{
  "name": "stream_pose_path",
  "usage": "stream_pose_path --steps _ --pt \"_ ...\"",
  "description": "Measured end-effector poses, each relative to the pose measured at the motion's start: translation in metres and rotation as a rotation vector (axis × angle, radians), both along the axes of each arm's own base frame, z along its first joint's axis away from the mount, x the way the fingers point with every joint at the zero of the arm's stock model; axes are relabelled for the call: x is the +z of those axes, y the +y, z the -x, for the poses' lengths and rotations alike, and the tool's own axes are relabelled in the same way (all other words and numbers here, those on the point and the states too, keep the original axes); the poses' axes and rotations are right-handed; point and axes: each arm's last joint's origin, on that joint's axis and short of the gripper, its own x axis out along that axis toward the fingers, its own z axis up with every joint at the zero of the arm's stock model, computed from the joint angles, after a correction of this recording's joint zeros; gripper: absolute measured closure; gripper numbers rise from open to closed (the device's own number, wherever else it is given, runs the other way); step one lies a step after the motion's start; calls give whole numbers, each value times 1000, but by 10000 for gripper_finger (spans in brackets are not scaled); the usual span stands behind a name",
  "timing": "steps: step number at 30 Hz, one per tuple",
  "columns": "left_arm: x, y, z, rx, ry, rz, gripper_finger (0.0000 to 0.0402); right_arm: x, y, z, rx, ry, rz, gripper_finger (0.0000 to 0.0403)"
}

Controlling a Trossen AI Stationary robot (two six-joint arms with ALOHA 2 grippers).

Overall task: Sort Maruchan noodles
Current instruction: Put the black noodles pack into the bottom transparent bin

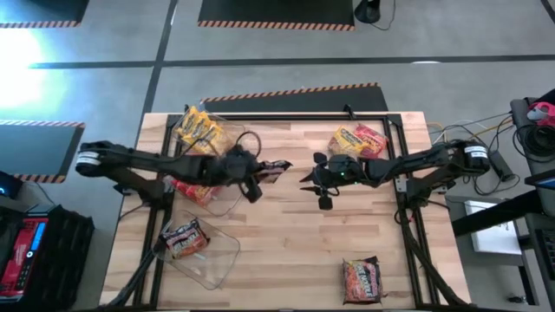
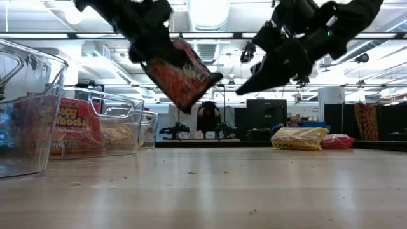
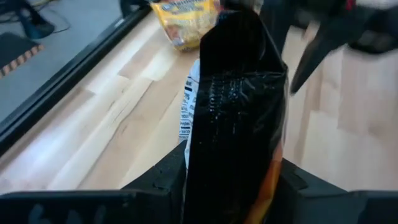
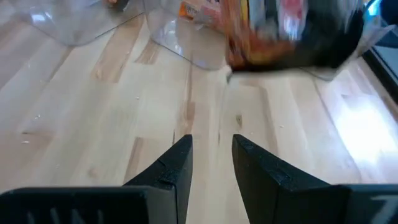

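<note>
Dark noodle packet (image 2: 183, 73) (tilted, long axis diagonal) in left gripper (image 1: 254, 178)

The table (image 1: 286, 251) middle is left open for passage. The left side is blocked by clear bins (image 1: 208, 256), the far right by loose packets (image 1: 357, 140).

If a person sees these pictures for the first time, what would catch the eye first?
Probably the dark noodle packet held in the air by the left gripper, above the middle of the table. Next, the right gripper facing it empty, and the clear bins with packets on the left side.
</note>
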Motion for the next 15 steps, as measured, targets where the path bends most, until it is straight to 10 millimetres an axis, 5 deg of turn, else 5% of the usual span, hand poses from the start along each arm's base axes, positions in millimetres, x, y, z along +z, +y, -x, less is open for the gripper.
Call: stream_pose_path --steps 7,15 --pt "15 -55 28 222 -129 7 272 -23 0 1 -29 73 -55 300" --pt "4 -108 56 311 -215 52 274 -37 0 -2 -33 130 -63 300"
